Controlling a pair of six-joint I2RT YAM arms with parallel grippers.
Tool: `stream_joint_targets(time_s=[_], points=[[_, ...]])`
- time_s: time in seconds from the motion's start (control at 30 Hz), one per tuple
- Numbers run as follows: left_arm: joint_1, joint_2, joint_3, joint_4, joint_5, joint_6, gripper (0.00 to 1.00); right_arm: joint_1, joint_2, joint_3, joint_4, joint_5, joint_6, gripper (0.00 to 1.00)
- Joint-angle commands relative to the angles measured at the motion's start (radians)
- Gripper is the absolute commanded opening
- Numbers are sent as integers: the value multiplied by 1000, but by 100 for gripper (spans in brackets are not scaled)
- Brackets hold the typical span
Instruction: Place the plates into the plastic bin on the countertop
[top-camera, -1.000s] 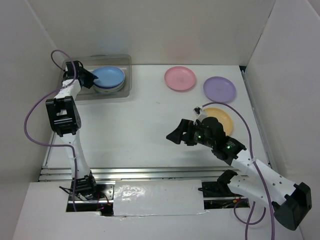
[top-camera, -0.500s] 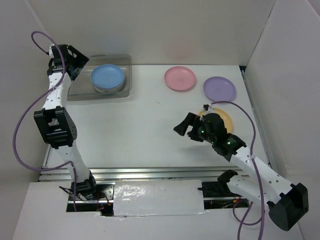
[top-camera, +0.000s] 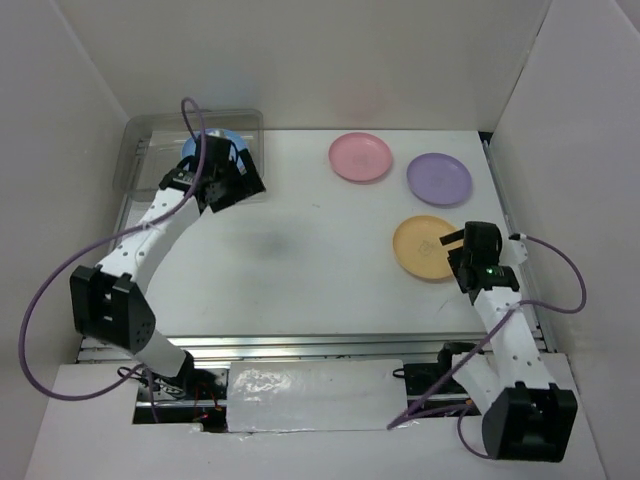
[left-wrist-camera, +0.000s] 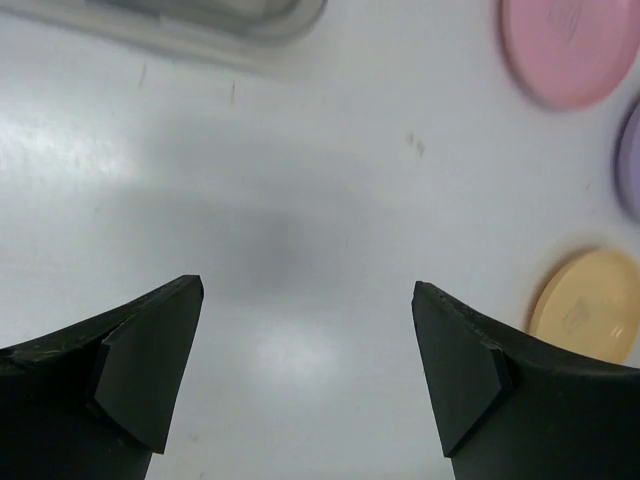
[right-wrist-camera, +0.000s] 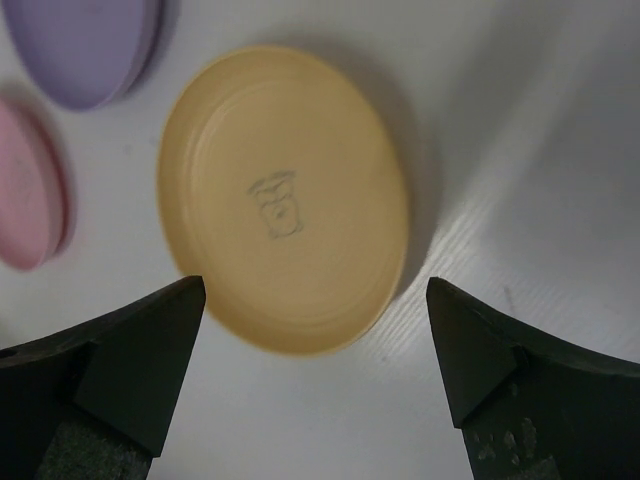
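Observation:
The plastic bin (top-camera: 150, 150) stands at the back left of the countertop (top-camera: 300, 270). A light blue plate (top-camera: 225, 135) lies in it, mostly hidden by my left arm. My left gripper (top-camera: 240, 190) is open and empty, hovering over the bin's front right corner; its wrist view shows bare countertop between the fingers (left-wrist-camera: 307, 290). The pink plate (top-camera: 360, 157), a purple plate (top-camera: 439, 178) and the orange-yellow plate (top-camera: 425, 247) lie at the right. My right gripper (top-camera: 457, 248) is open and empty above the orange-yellow plate's (right-wrist-camera: 285, 195) near edge. The other plates are in view.
White walls close in the back, left and right. A metal rail (top-camera: 300, 345) runs along the front edge. The bin's edge (left-wrist-camera: 200, 20) shows at the top of the left wrist view, with the pink plate (left-wrist-camera: 575, 45) at its upper right.
My left arm has swung from the bin's far left side to its front right corner. My right arm has pulled back to the right, uncovering the orange-yellow plate.

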Motion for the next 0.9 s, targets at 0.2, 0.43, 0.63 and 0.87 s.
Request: stream_joint_targets(time_s=[0.2, 0.43, 0.63, 0.87], points=[[-123, -268, -190, -28, -20, 103, 99, -240, 299, -35, 204, -130, -117, 99], [-138, -416, -241, -114, 41, 208, 99, -239, 512, 41, 269, -161, -206, 92], [-89, -451, -295, -111, 58, 235, 99, -247, 577, 83, 220, -199, -252, 57], [-28, -456, -318, -79, 111, 241, 99, -231, 554, 48, 204, -218, -289, 0]])
